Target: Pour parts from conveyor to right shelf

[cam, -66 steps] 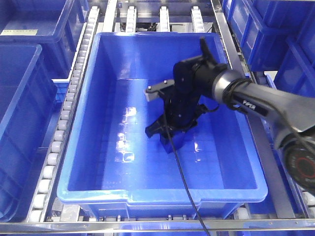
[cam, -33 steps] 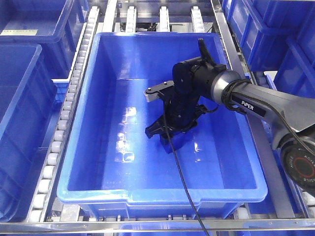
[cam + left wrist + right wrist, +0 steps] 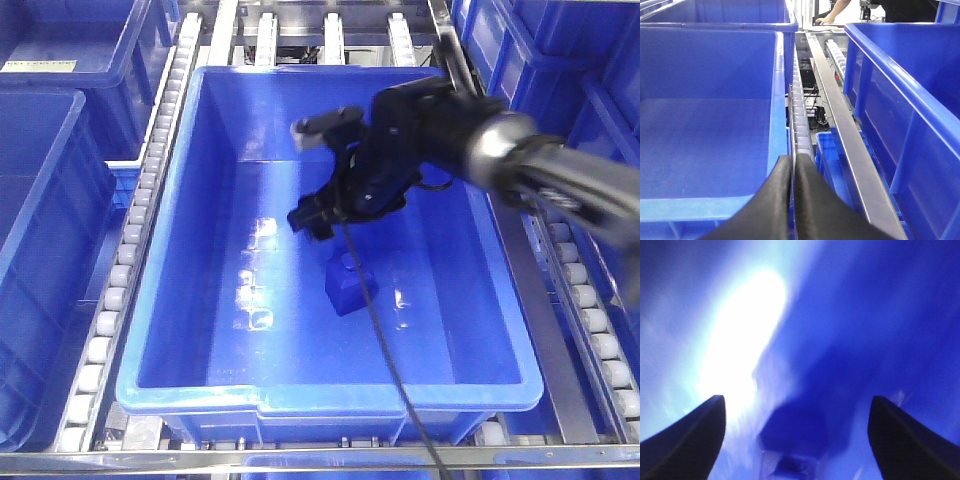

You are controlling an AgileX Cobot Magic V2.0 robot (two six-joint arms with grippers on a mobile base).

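One part, a small blue block [image 3: 348, 284] with a stubby knob, lies on the floor of the large blue tub [image 3: 330, 396] on the conveyor. My right gripper [image 3: 318, 222] hovers above and just behind the block, blurred by motion. In the right wrist view the right gripper [image 3: 796, 401] is wide open and empty, with the block [image 3: 790, 460] below, between the fingers [image 3: 695, 432]. My left gripper [image 3: 792, 161] is shut on nothing and points along a roller rail; it does not show in the front view.
Roller rails [image 3: 130, 250] run along both sides of the tub. More blue tubs stand at the left [image 3: 40, 250] and on the right shelf [image 3: 560, 70]. In the left wrist view a tub [image 3: 710, 135] lies at the left, and another tub [image 3: 905, 100] at the right.
My right gripper has lifted up and back from around the block, which stays on the tub floor. The arm has swung upward.
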